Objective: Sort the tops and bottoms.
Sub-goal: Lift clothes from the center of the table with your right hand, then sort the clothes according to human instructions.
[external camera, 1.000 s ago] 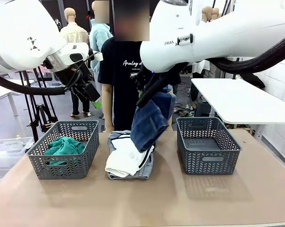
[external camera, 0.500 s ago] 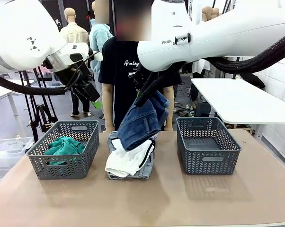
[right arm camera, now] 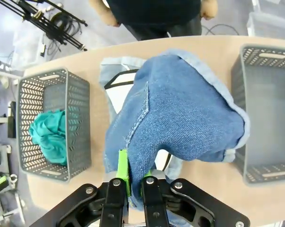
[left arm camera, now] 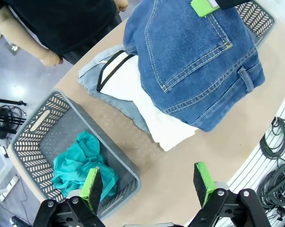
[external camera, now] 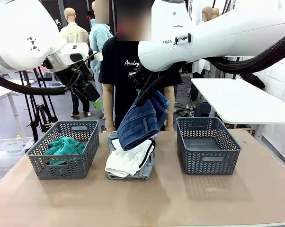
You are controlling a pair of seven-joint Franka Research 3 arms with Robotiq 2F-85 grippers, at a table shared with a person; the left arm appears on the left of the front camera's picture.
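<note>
My right gripper [external camera: 143, 94] is shut on the dark blue jeans [external camera: 141, 120], holding them in the air above the pile; the jeans [right arm camera: 180, 113] hang from my right gripper [right arm camera: 133, 182]. Below lie the white shorts with black trim [external camera: 129, 157] on the light blue denim shorts [external camera: 147, 169]. The teal-green top [external camera: 63, 146] sits in the left basket [external camera: 64, 165]. My left gripper [external camera: 94, 97] is raised at the left, and in the left wrist view my left gripper [left arm camera: 147, 184] stands open and empty above the table, with the jeans [left arm camera: 190, 61] and the teal top [left arm camera: 83, 163] beneath it.
An empty grey basket [external camera: 208, 146] stands on the right of the table. A person in a black T-shirt [external camera: 121, 80] stands at the far edge behind the pile. A white table [external camera: 237, 99] is at the back right.
The right gripper has barely moved; the jeans hang slightly further left over the pile. The left arm has stayed still.
</note>
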